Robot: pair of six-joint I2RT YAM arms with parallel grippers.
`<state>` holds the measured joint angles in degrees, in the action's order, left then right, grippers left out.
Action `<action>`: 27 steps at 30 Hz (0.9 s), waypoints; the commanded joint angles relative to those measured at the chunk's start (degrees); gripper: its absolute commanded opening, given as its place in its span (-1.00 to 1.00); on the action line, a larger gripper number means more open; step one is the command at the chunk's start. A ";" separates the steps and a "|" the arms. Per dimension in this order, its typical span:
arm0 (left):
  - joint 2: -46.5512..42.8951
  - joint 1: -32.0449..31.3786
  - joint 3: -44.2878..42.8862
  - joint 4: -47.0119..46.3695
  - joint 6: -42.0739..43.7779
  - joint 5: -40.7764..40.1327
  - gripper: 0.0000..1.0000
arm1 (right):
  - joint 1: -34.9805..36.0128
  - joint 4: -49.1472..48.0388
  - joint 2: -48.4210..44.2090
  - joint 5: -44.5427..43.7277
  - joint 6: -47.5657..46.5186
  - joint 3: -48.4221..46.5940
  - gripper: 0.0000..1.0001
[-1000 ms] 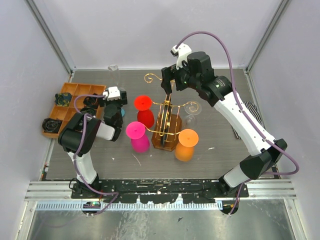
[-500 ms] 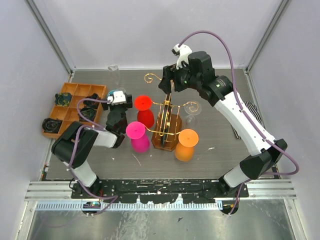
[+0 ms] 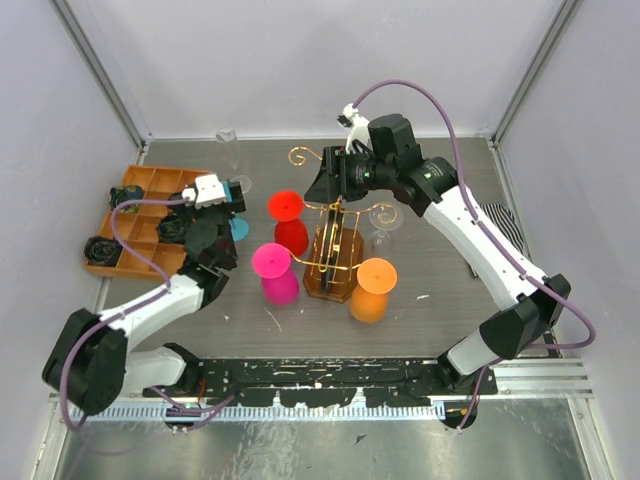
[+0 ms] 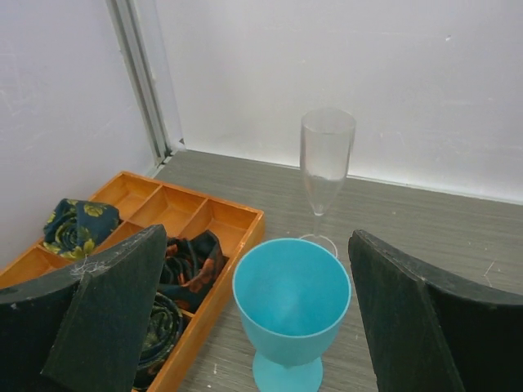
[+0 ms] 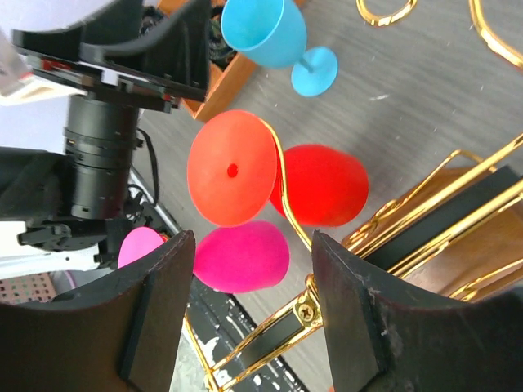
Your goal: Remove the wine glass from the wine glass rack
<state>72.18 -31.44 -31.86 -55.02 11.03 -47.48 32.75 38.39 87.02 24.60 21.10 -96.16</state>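
The gold wire wine glass rack point(image 3: 333, 252) stands on its oval wooden base at mid-table. A red wine glass point(image 3: 288, 222), a pink one point(image 3: 275, 273), an orange one point(image 3: 372, 289) and a clear one point(image 3: 383, 218) hang upside down on it. My right gripper point(image 3: 330, 186) is open above the rack's left side. In the right wrist view it point(image 5: 253, 273) frames the pink bowl point(image 5: 242, 257) and a gold arm point(image 5: 288, 196) beside the red glass point(image 5: 321, 186). My left gripper point(image 3: 220, 214) is open and empty, with a blue goblet point(image 4: 292, 300) standing between its fingers.
An orange wooden tray point(image 3: 158, 178) holding dark rolled cloths sits at the left, also in the left wrist view point(image 4: 196, 211). A clear flute point(image 4: 325, 167) stands behind the blue goblet point(image 3: 240, 228), near the back wall. Enclosure walls and metal posts surround the table.
My left arm has stretched out to the left and its gripper has risen. My right gripper has shifted a little left and lower over the rack.
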 commanded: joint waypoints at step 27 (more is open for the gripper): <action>-22.25 -0.11 -12.51 39.95 -11.23 7.89 0.97 | 6.12 13.21 11.05 -10.42 6.01 -13.90 0.24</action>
<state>51.42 -31.44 -42.44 -16.86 0.93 -41.17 39.38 46.48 97.56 19.94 27.68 -106.89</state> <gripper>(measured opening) 0.989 0.631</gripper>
